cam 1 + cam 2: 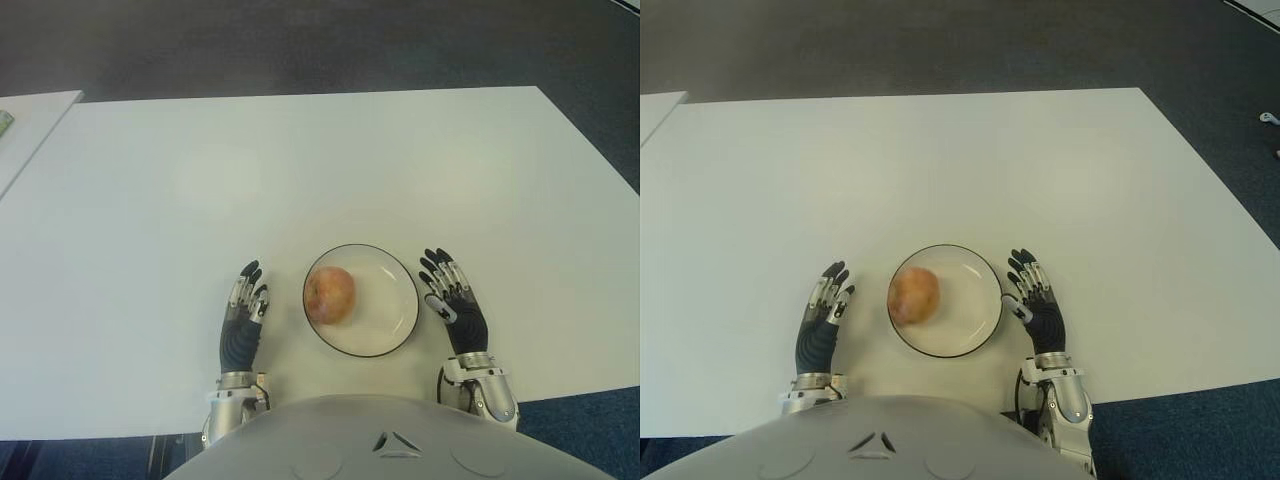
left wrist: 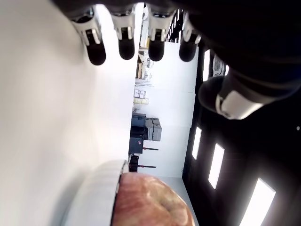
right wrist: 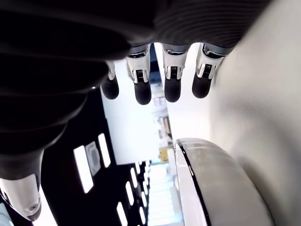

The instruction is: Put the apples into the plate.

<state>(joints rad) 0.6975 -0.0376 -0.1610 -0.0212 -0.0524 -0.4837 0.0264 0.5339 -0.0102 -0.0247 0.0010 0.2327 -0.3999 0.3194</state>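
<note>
Apple (image 1: 330,294) in plate (image 1: 390,300), left hand (image 1: 243,322) and right hand (image 1: 455,303) flanking, fingers spread, empty.

White table (image 1: 300,160) on dark carpeted floor (image 1: 300,45).

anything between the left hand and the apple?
Only the near rim of the plate and a strip of bare white table. The left eye view shows the left hand open beside the plate, with the apple inside it.

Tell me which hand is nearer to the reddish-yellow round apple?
Left. The left hand shows just beside the apple, which lies in the left part of the white plate; the right hand is beside the plate's right rim.
</note>
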